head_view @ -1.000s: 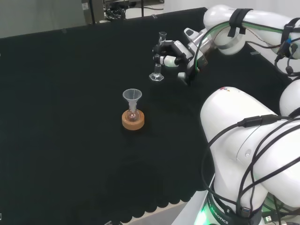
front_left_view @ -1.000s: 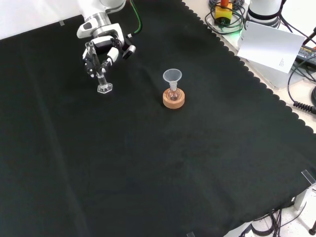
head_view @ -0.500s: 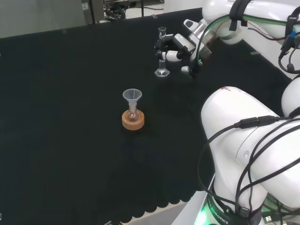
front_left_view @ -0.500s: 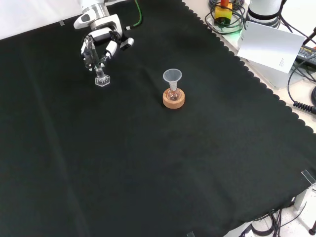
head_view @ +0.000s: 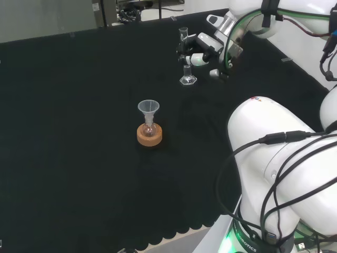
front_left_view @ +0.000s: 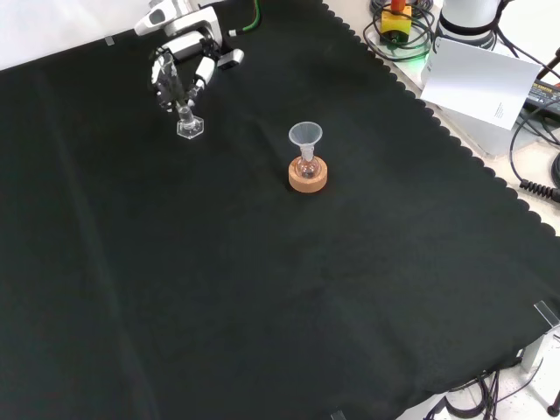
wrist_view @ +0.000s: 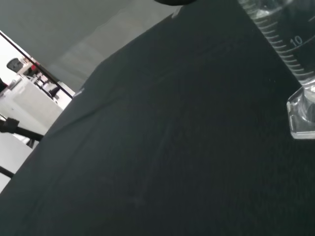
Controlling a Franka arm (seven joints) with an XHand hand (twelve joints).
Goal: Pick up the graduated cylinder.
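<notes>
Above the black cloth [front_left_view: 262, 289], the robot hand [front_left_view: 179, 66] clasps the graduated cylinder [front_left_view: 185, 114].

Hand and cylinder carried up and across the cloth

In the head view the hand [head_view: 202, 50], with its fingers curled round the graduated cylinder [head_view: 186, 67], has travelled toward one o'clock since a second ago, from beside the arm's upper link to a spot nearer the cloth's far edge, the cylinder's hexagonal foot going with it. In the front view the hand [front_left_view: 184, 66] first rose toward twelve o'clock, then shifted toward one o'clock, and the graduated cylinder [front_left_view: 187, 118] still hangs about as far from the funnel-topped flask as before.
</notes>
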